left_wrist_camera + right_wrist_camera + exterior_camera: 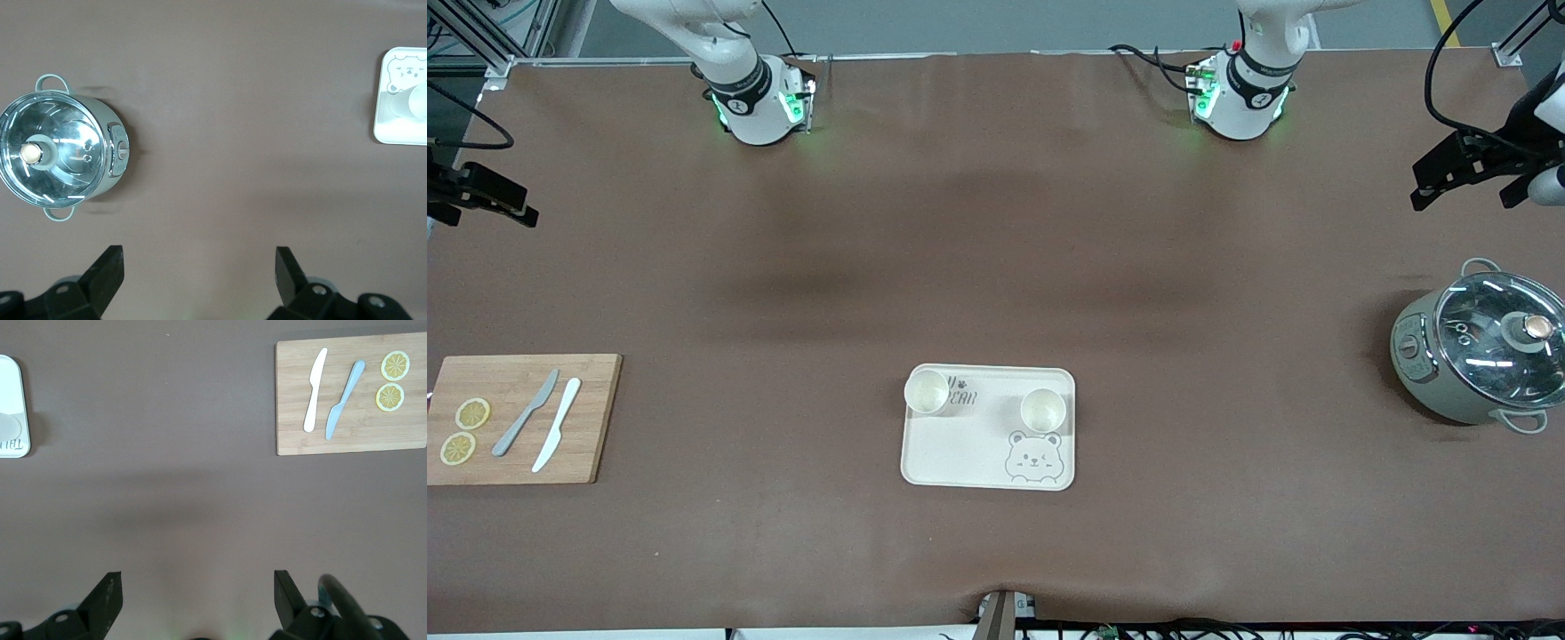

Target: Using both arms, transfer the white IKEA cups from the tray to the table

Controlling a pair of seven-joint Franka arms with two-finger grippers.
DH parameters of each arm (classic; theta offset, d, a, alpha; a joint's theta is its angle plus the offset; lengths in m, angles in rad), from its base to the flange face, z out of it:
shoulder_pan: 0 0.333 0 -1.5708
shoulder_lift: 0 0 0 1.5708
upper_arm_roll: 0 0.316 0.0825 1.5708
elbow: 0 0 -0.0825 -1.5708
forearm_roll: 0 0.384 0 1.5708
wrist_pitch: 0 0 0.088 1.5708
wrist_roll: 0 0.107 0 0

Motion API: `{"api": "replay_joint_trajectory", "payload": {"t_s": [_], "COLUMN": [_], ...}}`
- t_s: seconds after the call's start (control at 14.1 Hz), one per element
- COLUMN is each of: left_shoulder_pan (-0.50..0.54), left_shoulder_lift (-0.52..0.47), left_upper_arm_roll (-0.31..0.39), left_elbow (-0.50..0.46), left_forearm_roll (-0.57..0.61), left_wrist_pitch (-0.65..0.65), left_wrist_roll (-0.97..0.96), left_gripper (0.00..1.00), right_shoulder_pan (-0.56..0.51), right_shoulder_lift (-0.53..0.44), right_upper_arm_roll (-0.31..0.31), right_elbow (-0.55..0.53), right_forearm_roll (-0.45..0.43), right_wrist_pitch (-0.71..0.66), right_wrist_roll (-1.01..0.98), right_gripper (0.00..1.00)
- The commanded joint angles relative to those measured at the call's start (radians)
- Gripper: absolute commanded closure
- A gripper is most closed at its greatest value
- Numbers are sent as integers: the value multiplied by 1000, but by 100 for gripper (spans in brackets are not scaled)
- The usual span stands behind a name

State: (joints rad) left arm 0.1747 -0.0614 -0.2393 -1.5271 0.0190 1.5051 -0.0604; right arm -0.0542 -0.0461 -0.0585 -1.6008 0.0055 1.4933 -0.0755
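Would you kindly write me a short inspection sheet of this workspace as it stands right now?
Surface: brown matte table cover, faint creases.
Job's things: two small cream-white handleless cups upright on the cream bear-printed tray, along its edge farther from the front camera, apart from each other.
Clutter: wooden cutting board at the right arm's end, bearing a grey knife, a white knife and two lemon slices; sage-green pot with glass lid at the left arm's end.
Claws: left claw open over bare table beside the pot; right claw open over bare table; both arms wait.
Cables: black leads at the left arm's base.
Surroundings: metal framing at the corners.
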Motion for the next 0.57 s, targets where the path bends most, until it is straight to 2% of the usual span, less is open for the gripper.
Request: {"api": "replay_joint_trajectory", "payload": {"t_s": [0.0,0.5], "left_shoulder_pan": [3,-12], "left_shoulder_lift": [14,31], "left_upper_arm_roll": [-3,-12], "left_elbow": [24,25], "left_forearm_roll": [3,3], "left_wrist_pitch": [-6,-3], "left_wrist_roll": [21,-4], "left_gripper": [0,0], "right_shoulder_pan": [-19,-19], "right_shoulder_lift": [6,6], "right_upper_arm_roll": [19,19], "right_elbow": [16,21], "right_forearm_roll": [-16,-13], "right_wrist_pitch": [-7,-7], "right_wrist_roll": [9,9], "right_gripper": [0,0]}}
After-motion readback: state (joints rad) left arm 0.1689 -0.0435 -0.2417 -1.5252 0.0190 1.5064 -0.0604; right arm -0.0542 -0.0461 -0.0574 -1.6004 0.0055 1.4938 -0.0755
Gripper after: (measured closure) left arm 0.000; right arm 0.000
